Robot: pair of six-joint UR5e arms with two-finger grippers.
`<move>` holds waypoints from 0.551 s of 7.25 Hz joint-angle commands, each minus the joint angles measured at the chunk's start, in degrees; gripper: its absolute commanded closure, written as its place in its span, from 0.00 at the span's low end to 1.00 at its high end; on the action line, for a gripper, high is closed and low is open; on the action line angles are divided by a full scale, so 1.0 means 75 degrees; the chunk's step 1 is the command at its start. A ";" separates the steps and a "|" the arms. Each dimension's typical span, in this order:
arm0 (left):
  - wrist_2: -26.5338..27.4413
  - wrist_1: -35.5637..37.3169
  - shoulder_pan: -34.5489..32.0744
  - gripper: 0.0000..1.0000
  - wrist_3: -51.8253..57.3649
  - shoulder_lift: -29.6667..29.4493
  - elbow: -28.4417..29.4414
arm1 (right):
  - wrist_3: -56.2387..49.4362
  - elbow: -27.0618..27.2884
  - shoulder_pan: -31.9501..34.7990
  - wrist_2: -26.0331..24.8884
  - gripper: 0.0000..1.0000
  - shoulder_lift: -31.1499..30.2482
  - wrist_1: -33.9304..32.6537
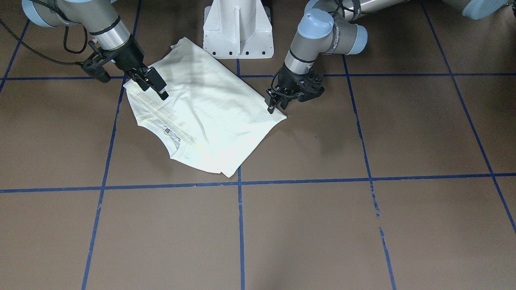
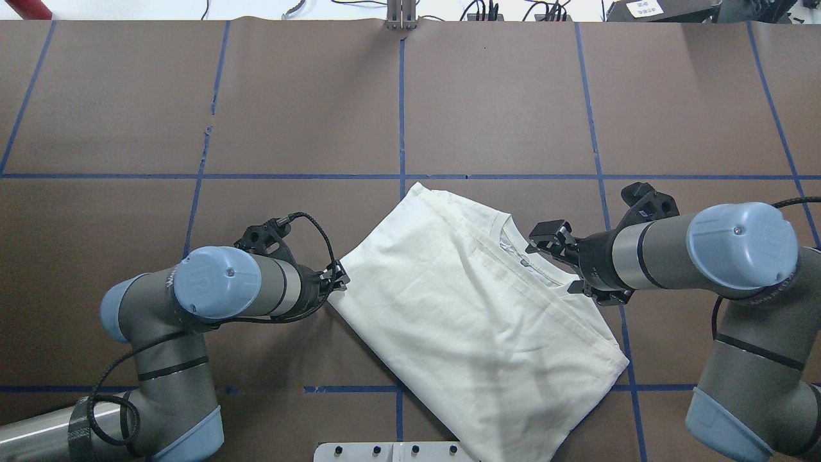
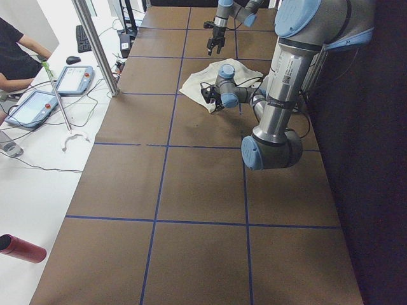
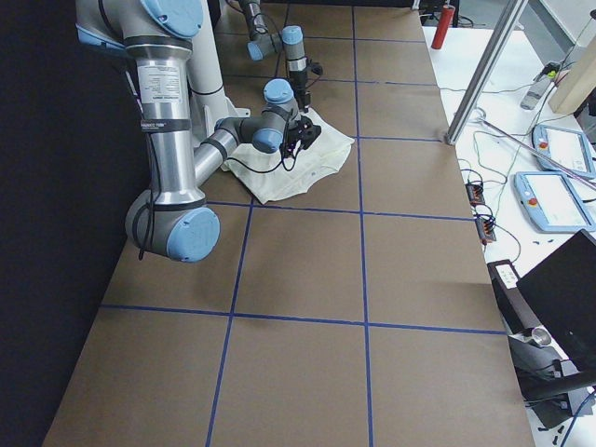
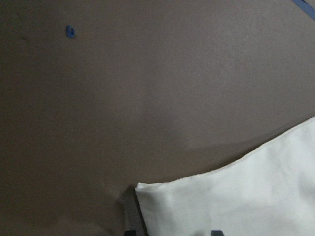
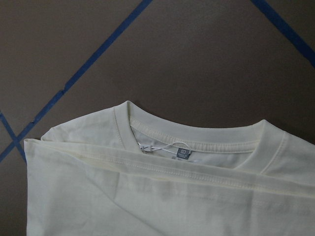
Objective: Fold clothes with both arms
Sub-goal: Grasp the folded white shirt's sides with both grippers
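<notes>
The cream-white T-shirt (image 1: 201, 117) lies folded flat on the brown table, skewed to the blue grid, and also shows in the overhead view (image 2: 468, 308). Its plain side faces up and the print is hidden. Its ribbed neckline (image 6: 197, 142) with a small label fills the right wrist view. My right gripper (image 2: 545, 240) is open and hovers just over the neckline end (image 1: 155, 84). My left gripper (image 2: 337, 282) is half open, closing and low at the shirt's opposite corner (image 1: 276, 104). That corner (image 5: 162, 196) lies at the dark fingertips (image 5: 130, 211).
The white metal pedestal (image 1: 238, 28) stands right behind the shirt at the robot's side. Blue tape lines (image 1: 240, 183) cross the table. A metal post (image 3: 95, 47) and control tablets (image 3: 73, 79) stand off the table's far edge, beside cables and equipment (image 3: 16, 54).
</notes>
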 commanded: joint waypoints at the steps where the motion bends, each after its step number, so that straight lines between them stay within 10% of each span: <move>1: 0.0224 0.0032 0.0008 0.53 -0.0006 0.0003 0.0071 | -0.0002 -0.0120 0.0020 -0.0009 0.00 0.0038 0.0001; 3: 0.0284 0.0044 0.0008 1.00 -0.0006 0.0026 0.0130 | 0.0033 -0.0121 -0.0003 -0.0020 0.00 0.0050 0.0001; 4: 0.0493 0.0044 0.0008 1.00 0.0040 0.0003 0.0223 | 0.0045 -0.0121 -0.0003 -0.0021 0.00 0.0050 0.0001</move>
